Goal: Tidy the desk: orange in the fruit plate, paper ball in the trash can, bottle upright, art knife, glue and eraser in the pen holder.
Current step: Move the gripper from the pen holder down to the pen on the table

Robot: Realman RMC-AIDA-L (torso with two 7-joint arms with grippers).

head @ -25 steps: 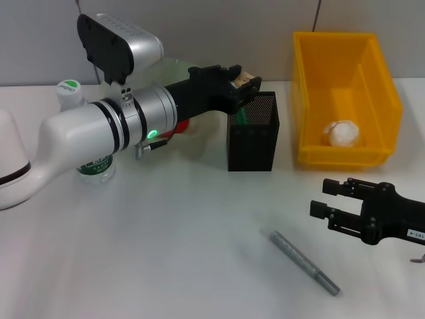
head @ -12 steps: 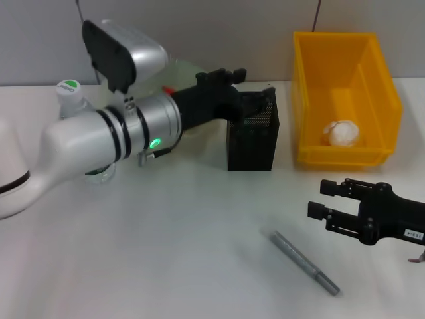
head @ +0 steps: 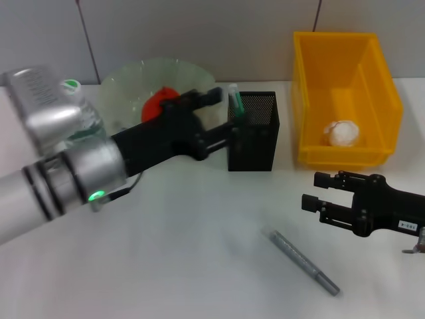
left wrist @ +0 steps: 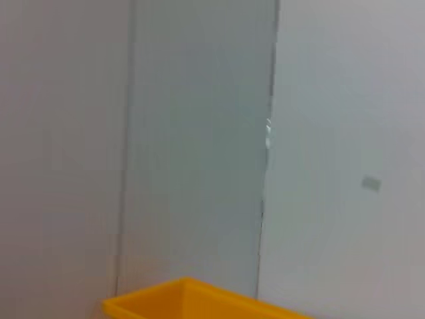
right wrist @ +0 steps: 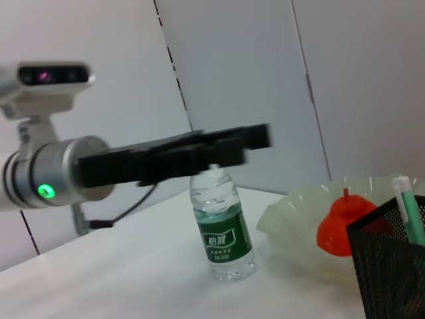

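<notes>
My left gripper (head: 222, 114) hovers open just left of the black mesh pen holder (head: 255, 136), with nothing between its fingers. A green-and-white glue stick (head: 236, 101) pokes out of the holder. The eraser is out of view. The orange (head: 158, 104) lies in the pale-green fruit plate (head: 129, 78). The bottle (right wrist: 222, 226) stands upright, mostly hidden behind my left arm in the head view. The paper ball (head: 342, 133) rests in the yellow trash can (head: 378, 80). A grey art knife (head: 302, 261) lies on the table. My right gripper (head: 317, 190) is open, up and to the right of it.
The left wrist view shows only wall panels and the trash can's rim (left wrist: 192, 296). In the right wrist view the fruit plate (right wrist: 292, 216), orange (right wrist: 340, 226) and pen holder (right wrist: 392, 266) sit close together.
My left gripper has drawn back from above the pen holder toward the left, and the eraser it held is no longer in its fingers. My right gripper has crept slightly left.
</notes>
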